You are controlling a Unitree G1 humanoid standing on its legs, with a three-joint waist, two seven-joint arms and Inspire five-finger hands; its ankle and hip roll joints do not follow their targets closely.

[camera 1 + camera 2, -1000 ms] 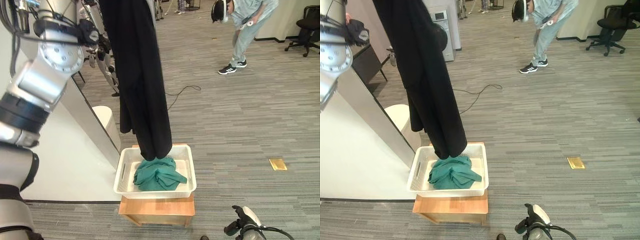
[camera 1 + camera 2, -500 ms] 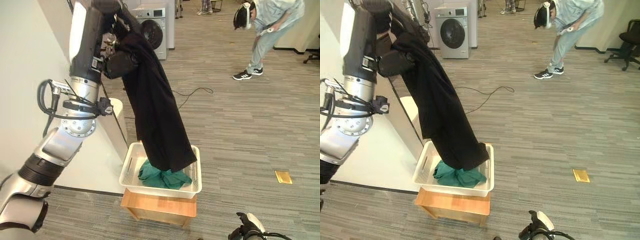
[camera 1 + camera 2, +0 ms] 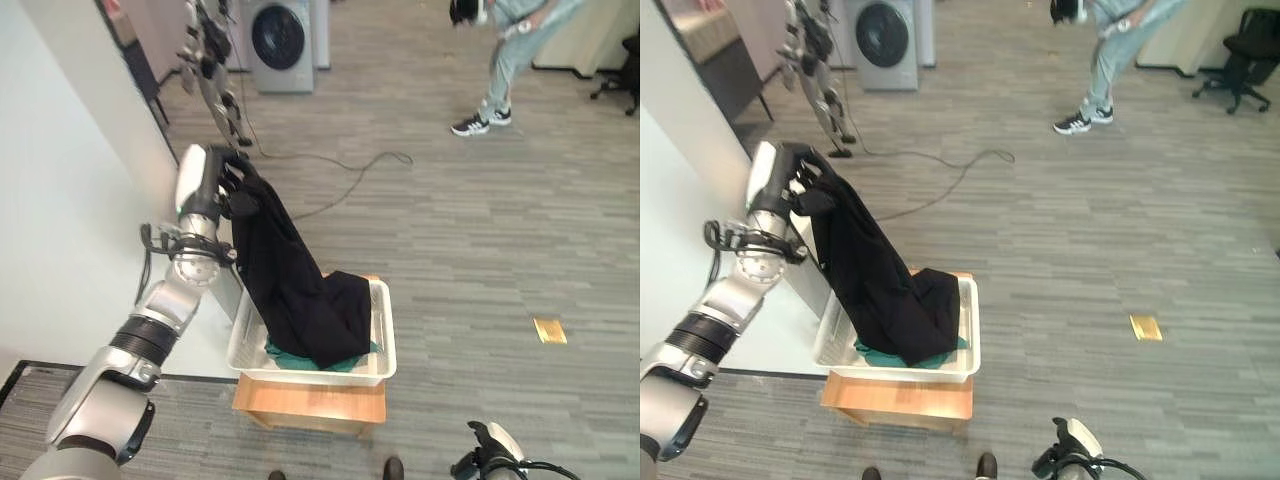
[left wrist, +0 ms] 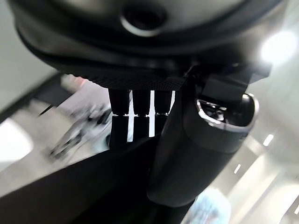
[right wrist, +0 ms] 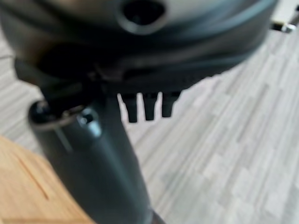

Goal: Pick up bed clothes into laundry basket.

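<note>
My left hand [image 3: 232,186] is raised beside the white wall and is shut on the top of a long black garment [image 3: 295,290]. The garment slopes down from the hand, and its lower end lies piled inside the white laundry basket [image 3: 385,345]. Under it a green cloth [image 3: 876,355] shows at the basket's near edge. In the left wrist view the fingers [image 4: 132,123] are closed on the black cloth [image 4: 70,196]. My right hand [image 3: 488,452] hangs low near the floor, away from the basket, open and holding nothing; its thumb [image 5: 93,163] shows over bare floor.
The basket rests on a low wooden stool [image 3: 310,405]. A white wall [image 3: 70,200] runs along the left. A washing machine [image 3: 280,40] and a person [image 3: 500,60] are at the back. A yellow plate [image 3: 549,330] lies on the grey floor to the right.
My left arm has come down and the black garment with it; its lower part now lies heaped in the basket over the green cloth. The camera has also shifted.
</note>
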